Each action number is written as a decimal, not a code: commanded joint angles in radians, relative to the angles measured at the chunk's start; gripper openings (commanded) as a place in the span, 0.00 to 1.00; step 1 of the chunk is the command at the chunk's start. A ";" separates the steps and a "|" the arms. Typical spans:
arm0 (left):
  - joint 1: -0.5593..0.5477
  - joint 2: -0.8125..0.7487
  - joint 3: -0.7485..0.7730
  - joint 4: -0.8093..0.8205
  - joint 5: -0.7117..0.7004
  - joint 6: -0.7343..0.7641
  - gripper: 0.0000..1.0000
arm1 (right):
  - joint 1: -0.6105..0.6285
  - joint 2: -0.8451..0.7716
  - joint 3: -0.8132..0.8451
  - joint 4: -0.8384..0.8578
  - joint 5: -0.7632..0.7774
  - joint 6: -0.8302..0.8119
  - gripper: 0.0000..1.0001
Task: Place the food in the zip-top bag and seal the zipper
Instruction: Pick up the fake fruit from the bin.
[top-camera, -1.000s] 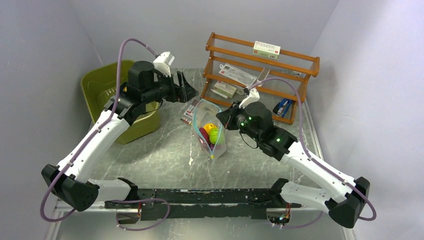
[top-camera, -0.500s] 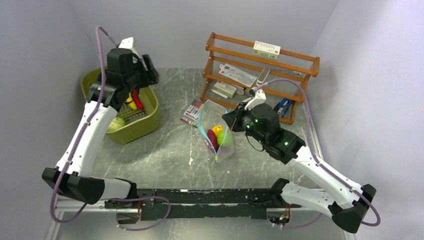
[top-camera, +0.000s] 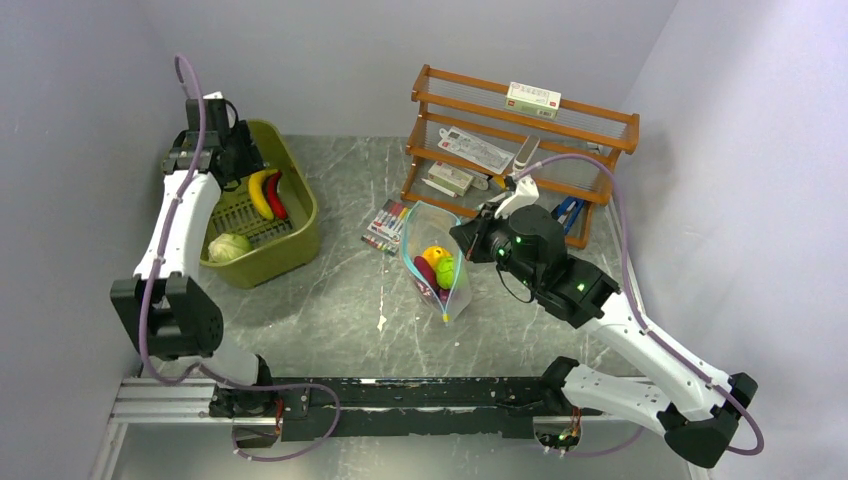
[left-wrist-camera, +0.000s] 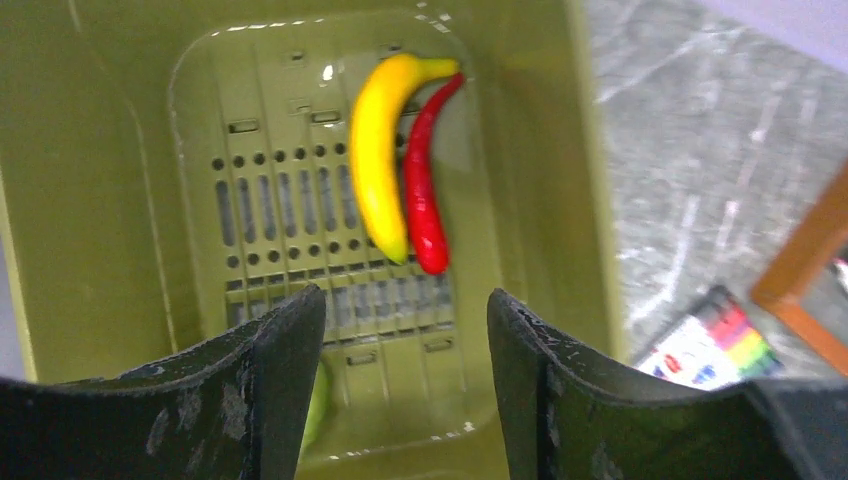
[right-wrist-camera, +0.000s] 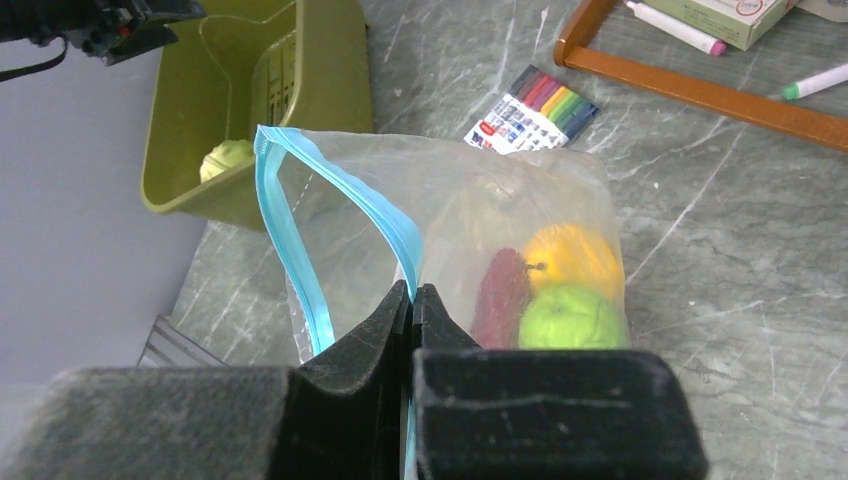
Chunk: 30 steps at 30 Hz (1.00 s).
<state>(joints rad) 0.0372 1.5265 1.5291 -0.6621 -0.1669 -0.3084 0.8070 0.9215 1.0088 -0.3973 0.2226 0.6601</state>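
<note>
Flanking the zip-top bag (top-camera: 425, 235) sit marker pack (top-camera: 387, 224), rack (right-wrist-camera: 700, 93) — olive tub (top-camera: 270, 262) apart.

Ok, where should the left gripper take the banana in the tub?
Grip the banana at its thick middle, from straight above with the left gripper. It lies flat on the tub floor, so set the jaws across its width. Its outer curve is clear; the chili lies close along the inner side, so that finger likely has to wedge between them.

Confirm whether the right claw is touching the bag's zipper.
Touching. The right wrist view shows the right claw shut on the zipper, the teal strip pinched between its jaws.
</note>
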 joint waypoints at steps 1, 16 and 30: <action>0.075 0.090 0.004 0.059 0.033 0.058 0.59 | 0.001 -0.005 0.034 -0.017 0.012 -0.017 0.00; 0.163 0.422 0.054 0.258 0.117 0.138 0.52 | 0.001 0.036 0.071 -0.037 0.062 -0.013 0.00; 0.173 0.536 0.096 0.356 0.174 0.138 0.48 | 0.001 0.096 0.100 -0.020 0.065 -0.051 0.00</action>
<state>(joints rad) 0.1974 2.0300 1.5925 -0.3614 -0.0322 -0.1753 0.8070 1.0298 1.0714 -0.4339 0.2787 0.6334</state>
